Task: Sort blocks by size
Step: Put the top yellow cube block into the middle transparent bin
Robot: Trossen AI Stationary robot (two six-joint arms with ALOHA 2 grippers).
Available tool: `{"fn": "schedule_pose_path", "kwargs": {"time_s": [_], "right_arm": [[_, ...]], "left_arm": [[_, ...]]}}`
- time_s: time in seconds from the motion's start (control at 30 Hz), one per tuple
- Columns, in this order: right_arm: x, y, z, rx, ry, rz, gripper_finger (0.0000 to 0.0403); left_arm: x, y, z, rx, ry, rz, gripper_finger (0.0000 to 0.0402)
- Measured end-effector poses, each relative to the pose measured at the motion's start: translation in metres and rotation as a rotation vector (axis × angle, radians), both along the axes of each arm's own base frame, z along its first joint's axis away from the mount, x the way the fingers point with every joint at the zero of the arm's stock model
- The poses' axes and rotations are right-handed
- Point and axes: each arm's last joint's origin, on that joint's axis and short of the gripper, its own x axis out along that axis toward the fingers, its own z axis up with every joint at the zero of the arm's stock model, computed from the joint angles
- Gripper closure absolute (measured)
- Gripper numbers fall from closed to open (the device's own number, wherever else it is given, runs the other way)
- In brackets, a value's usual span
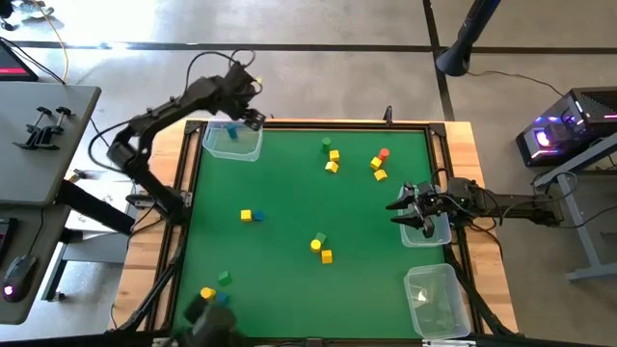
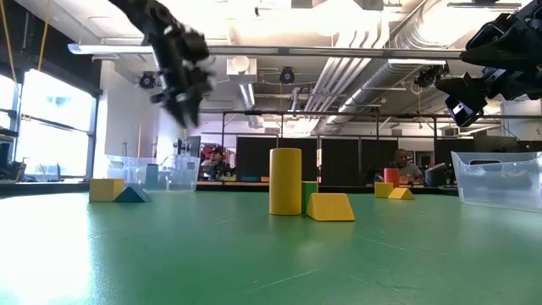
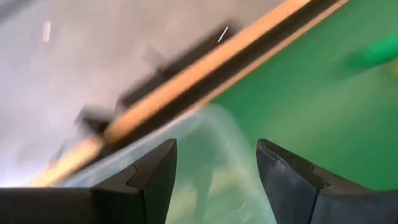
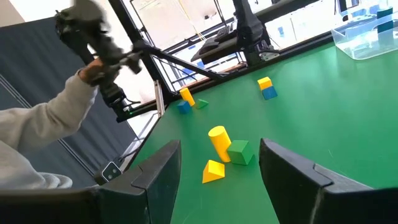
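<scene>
Blocks (image 1: 322,247) lie on your green mat (image 1: 289,251). Your left gripper (image 1: 253,118) hangs apart over a clear tub (image 1: 232,143); your right gripper (image 1: 405,211) is apart too.

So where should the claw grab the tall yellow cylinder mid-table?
Grip the yellow cylinder high on its round sides, coming straight down. It stands upright, and a green block and a yellow wedge crowd its base, so only the upper part is free.
</scene>
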Motion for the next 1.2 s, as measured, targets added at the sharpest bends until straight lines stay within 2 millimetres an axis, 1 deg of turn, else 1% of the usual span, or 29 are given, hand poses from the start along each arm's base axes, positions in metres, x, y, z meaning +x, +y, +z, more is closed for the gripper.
{"fn": "schedule_pose_path", "kwargs": {"time_s": [0.07, 0.17, 0.23, 0.33, 0.5, 0.63, 0.77, 0.9, 1.0, 1.1, 1.2], "right_arm": [[0.0, 0.0, 0.0, 0.0, 0.0, 0.0, 0.0195], [0.0, 0.0, 0.0, 0.0, 0.0, 0.0, 0.0195], [0.0, 0.0, 0.0, 0.0, 0.0, 0.0, 0.0195], [0.0, 0.0, 0.0, 0.0, 0.0, 0.0, 0.0195], [0.0, 0.0, 0.0, 0.0, 0.0, 0.0, 0.0195], [0.0, 0.0, 0.0, 0.007, 0.001, -0.001, 0.0195], [0.0, 0.0, 0.0, -0.013, -0.004, -0.003, 0.0195], [0.0, 0.0, 0.0, -0.007, -0.002, -0.004, 0.0195], [0.0, -0.002, 0.001, 0.003, -0.01, -0.065, 0.0195], [0.001, -0.004, 0.005, -0.015, -0.051, -0.122, 0.0195], [0.001, -0.007, 0.009, -0.031, -0.11, -0.251, 0.0195]], "left_arm": [[0.016, -0.021, 0.004, 0.08, -0.096, -0.089, 0.0195], [0.037, -0.057, 0.002, 0.179, -0.238, -0.261, 0.0195], [0.049, -0.083, -0.005, 0.252, -0.33, -0.365, 0.0195], [0.063, -0.12, -0.025, 0.329, -0.462, -0.497, 0.0195], [0.073, -0.173, -0.056, 0.415, -0.677, -0.649, 0.0195], [0.072, -0.205, -0.076, 0.423, -0.788, -0.689, 0.0195], [0.073, -0.229, -0.085, 0.463, -0.845, -0.673, 0.0195], [0.076, -0.244, -0.092, 0.473, -0.824, -0.686, 0.0195], [0.078, -0.249, -0.097, 0.486, -0.81, -0.706, 0.0195], [0.079, -0.25, -0.099, 0.49, -0.804, -0.711, 0.0195], [0.079, -0.25, -0.099, 0.488, -0.803, -0.704, 0.0195]]}}
